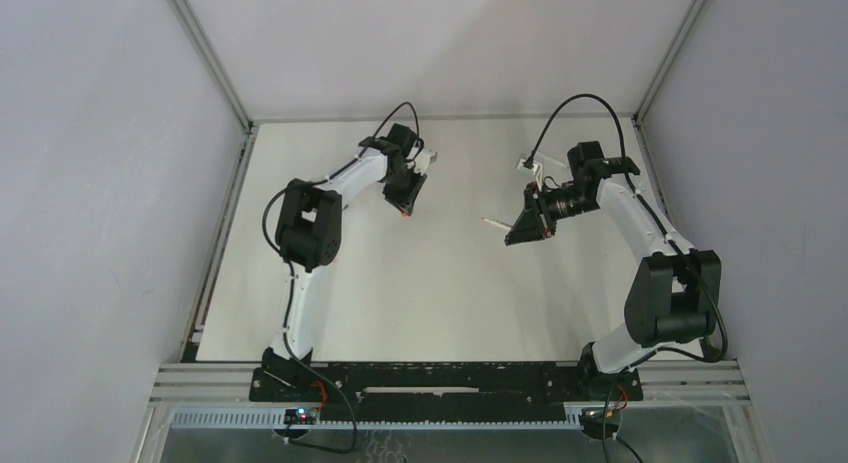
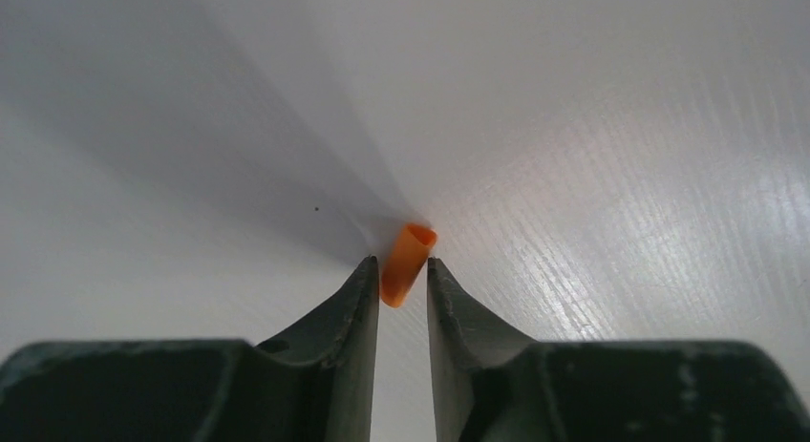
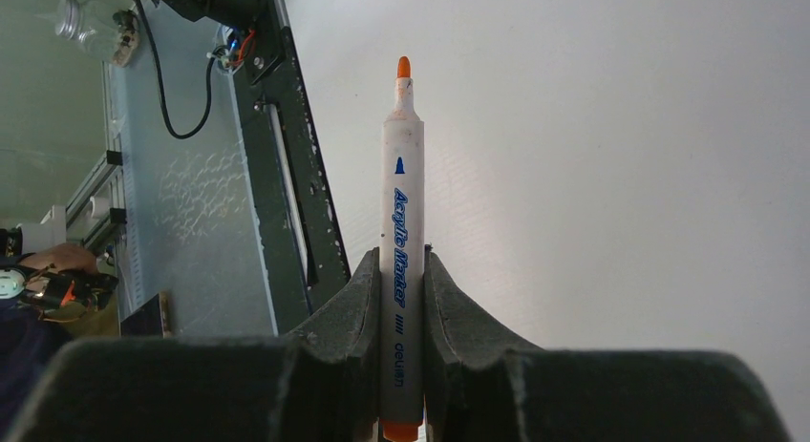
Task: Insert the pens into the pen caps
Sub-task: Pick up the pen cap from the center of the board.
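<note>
An orange pen cap (image 2: pixel 409 254) stands tilted between the fingertips of my left gripper (image 2: pixel 402 263), open end up, with both tips closing in on its sides. In the top view it is an orange speck (image 1: pixel 403 215) under my left gripper (image 1: pixel 405 209) a little left of the middle of the white table. My right gripper (image 3: pixel 402 258) is shut on a white-barrelled pen (image 3: pixel 401 194) with blue lettering, its orange tip pointing away from the jaws. From above, that pen (image 1: pixel 494 224) sticks out leftward from my right gripper (image 1: pixel 518 229), level and above the table, a hand's width right of the cap.
Grey walls enclose the white table (image 1: pixel 440 293) on three sides. A black rail (image 1: pixel 440 378) with both arm bases runs along the near edge, with cables beyond it. The right wrist view shows that rail (image 3: pixel 287 175) and a metal shelf at the left.
</note>
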Tool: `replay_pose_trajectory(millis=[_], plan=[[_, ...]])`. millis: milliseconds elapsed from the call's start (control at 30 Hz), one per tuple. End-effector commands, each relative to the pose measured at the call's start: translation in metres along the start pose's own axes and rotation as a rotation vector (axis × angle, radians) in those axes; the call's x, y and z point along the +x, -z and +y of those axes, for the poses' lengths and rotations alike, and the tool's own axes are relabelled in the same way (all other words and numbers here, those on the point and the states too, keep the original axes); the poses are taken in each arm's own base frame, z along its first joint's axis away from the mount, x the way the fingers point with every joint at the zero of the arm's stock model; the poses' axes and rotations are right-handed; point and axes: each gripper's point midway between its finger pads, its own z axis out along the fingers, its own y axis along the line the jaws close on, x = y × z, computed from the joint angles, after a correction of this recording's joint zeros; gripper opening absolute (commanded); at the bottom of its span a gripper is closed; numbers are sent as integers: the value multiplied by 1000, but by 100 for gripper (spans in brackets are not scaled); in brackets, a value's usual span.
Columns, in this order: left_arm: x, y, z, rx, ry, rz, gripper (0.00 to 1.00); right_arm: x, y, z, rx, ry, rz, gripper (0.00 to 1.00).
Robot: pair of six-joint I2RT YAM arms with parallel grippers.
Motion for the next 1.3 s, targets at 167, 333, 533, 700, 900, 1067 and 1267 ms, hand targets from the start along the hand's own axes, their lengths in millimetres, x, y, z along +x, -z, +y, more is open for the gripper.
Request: replay_pose_trajectory(millis=[167, 333, 533, 700, 900, 1067, 1267], plan=[[3, 0, -7, -17, -101, 33, 17, -11, 2, 3, -19, 9, -37, 0], [19, 1, -17, -15, -186, 71, 9, -11, 3, 4, -15, 13, -39, 0], [53, 22, -41, 71, -340, 42, 9, -12, 6, 5, -10, 22, -46, 0], [87, 47, -67, 179, -532, -18, 17, -13, 7, 6, -16, 21, -56, 0], [121, 42, -79, 181, -592, 37, 22, -15, 8, 7, -24, 28, -65, 0], [133, 28, -76, 150, -582, 108, 22, -14, 10, 10, -25, 33, -71, 0], [115, 41, -68, 58, -561, 45, 25, -13, 11, 11, -18, 41, -80, 0]])
